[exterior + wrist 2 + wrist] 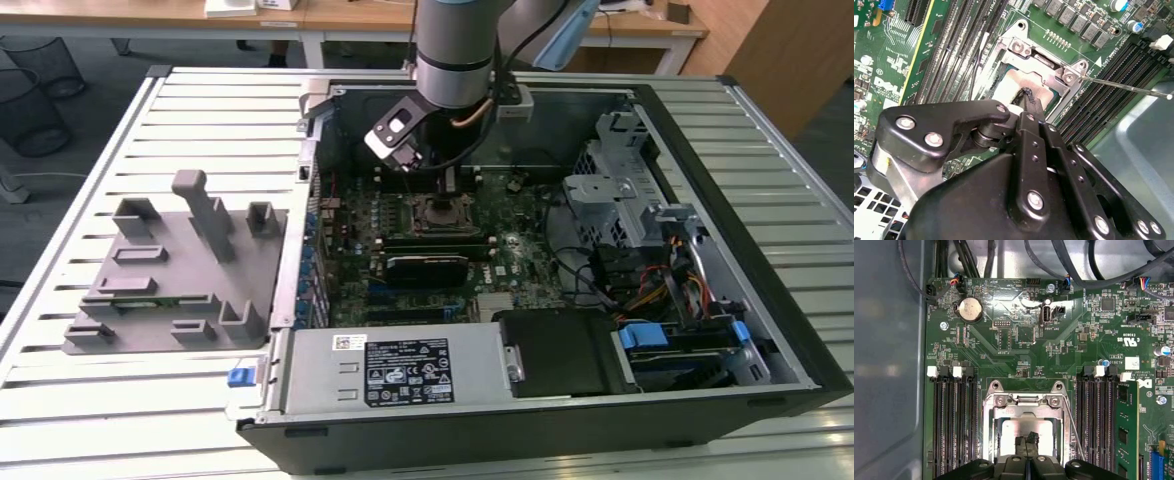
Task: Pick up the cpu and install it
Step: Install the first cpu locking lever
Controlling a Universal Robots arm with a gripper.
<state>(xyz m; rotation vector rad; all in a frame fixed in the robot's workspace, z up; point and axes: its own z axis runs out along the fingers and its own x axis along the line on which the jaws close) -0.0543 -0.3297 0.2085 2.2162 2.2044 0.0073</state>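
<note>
We see pincer (1027, 442) tips pressed together | hovering at cpu (1013, 431) | cpu lies within socket frame (1026, 401), motherboard (1019, 340)

Bright daylight on the ribbed white metal table (200, 130), strongest at eleven o'clock — glare whitens the shiny silver-grey square cpu (1006, 432).

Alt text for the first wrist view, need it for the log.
Gripper, fingers together, sits over the silver cpu inside the metal socket frame on a green motherboard. Memory slots flank the socket; one stick is seated.
</note>
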